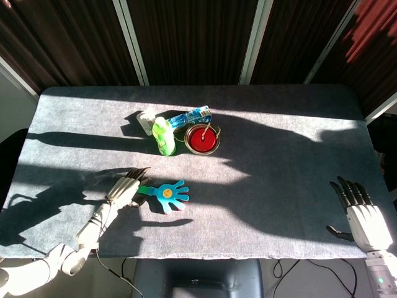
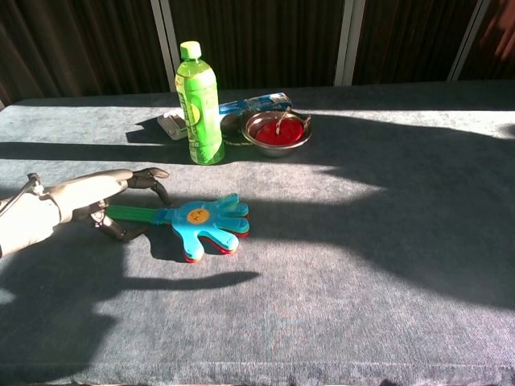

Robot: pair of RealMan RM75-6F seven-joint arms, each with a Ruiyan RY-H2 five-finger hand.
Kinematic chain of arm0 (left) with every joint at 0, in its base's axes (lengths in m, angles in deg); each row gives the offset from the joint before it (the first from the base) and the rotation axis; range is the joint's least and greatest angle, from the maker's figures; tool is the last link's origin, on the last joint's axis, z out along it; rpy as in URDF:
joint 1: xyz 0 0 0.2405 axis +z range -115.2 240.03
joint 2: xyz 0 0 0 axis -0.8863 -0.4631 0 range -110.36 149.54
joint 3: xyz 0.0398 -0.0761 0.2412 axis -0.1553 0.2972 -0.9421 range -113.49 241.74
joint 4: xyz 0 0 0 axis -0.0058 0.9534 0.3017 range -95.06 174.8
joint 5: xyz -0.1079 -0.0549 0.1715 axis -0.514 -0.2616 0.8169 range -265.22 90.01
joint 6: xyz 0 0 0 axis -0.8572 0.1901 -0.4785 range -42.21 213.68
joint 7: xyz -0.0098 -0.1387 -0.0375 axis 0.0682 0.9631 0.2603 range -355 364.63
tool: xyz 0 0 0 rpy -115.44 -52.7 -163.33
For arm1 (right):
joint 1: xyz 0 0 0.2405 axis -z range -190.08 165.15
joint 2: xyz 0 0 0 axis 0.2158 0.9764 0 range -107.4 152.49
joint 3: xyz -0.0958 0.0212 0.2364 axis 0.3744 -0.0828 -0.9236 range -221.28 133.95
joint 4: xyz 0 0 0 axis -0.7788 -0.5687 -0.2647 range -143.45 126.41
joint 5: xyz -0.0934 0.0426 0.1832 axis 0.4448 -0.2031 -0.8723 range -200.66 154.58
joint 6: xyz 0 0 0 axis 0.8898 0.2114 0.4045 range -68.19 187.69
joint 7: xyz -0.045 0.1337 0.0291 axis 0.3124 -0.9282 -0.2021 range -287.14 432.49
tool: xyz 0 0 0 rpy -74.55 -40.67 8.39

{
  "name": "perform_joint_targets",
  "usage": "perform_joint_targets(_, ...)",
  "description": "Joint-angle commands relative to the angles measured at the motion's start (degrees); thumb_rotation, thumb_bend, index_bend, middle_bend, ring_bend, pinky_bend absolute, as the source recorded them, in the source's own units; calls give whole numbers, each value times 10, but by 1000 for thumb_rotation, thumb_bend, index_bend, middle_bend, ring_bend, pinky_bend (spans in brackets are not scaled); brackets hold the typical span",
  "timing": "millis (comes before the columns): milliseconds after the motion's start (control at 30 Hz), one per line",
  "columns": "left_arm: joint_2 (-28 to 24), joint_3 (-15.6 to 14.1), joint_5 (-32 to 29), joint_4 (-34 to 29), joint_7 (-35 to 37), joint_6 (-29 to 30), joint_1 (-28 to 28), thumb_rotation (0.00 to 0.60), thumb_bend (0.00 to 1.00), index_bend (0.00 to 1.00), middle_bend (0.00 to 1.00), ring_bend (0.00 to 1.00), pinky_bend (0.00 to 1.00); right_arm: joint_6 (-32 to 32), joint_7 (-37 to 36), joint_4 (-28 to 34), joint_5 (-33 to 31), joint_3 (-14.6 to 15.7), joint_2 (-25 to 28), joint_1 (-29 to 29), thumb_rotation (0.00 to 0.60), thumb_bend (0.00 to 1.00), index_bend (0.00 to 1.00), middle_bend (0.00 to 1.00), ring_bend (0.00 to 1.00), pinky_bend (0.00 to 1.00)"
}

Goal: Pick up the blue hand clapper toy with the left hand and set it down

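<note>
Blue hand clapper toy [image 2: 197, 219] lies flat near the table's left front; left hand [image 2: 96, 197] straddles its green handle [image 2: 133, 214], fingers seemingly unclenched. Next: close, then lift.

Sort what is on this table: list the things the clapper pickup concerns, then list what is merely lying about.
Part of the job:
- blue hand clapper toy, flat on the table
- left hand, over the toy's green handle

Lying about:
- green bottle, upright
- metal bowl with red inside
- blue packet behind the bowl
- right hand, idle at the table's edge
</note>
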Motion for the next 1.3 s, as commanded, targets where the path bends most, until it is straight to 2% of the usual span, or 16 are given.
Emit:
perform_joint_targets(33, 4, -2, 1, 3, -6, 8, 1, 600, 400, 312, 0, 0, 0, 1, 0, 1, 0, 0, 1, 1, 600, 109, 0, 0, 0, 0)
perform_joint_targets(400, 29, -7, 7, 27, -14, 31, 1, 600, 393, 381, 0, 0, 0, 1, -3, 4, 0, 1, 5, 2, 600, 109, 0, 0, 0, 0)
perform_joint_targets(800, 48, -12, 15, 61, 9, 57, 4, 600, 389, 638, 50, 0, 0, 6, -5, 6, 3, 2, 8, 4, 600, 109, 0, 0, 0, 0)
perform_joint_targets(900, 51, -16, 30, 67, 29, 82, 8, 600, 463, 719, 105, 0, 0, 5, -5, 6, 4, 2, 8, 4, 600, 109, 0, 0, 0, 0)
perform_joint_targets(1000, 61, -23, 52, 86, 71, 121, 15, 600, 556, 799, 215, 16, 18, 4, -5, 6, 5, 3, 9, 3, 600, 108, 0, 0, 0, 0)
perform_joint_targets(1067, 68, -28, 61, 105, 92, 136, 19, 600, 590, 828, 345, 108, 113, 4, -5, 6, 6, 3, 9, 3, 600, 108, 0, 0, 0, 0)
perform_joint_targets(1200, 84, -42, 80, 143, 150, 159, 23, 600, 635, 840, 629, 375, 433, 3, -4, 6, 8, 5, 9, 3, 600, 109, 0, 0, 0, 0)
perform_joint_targets(1233, 87, -45, 86, 151, 167, 168, 24, 600, 646, 840, 680, 423, 512, 4, -3, 6, 8, 5, 9, 3, 600, 109, 0, 0, 0, 0)
perform_joint_targets(1300, 95, -52, 99, 170, 209, 187, 25, 600, 665, 840, 740, 482, 609, 2, -2, 6, 8, 5, 8, 3, 600, 109, 0, 0, 0, 0)
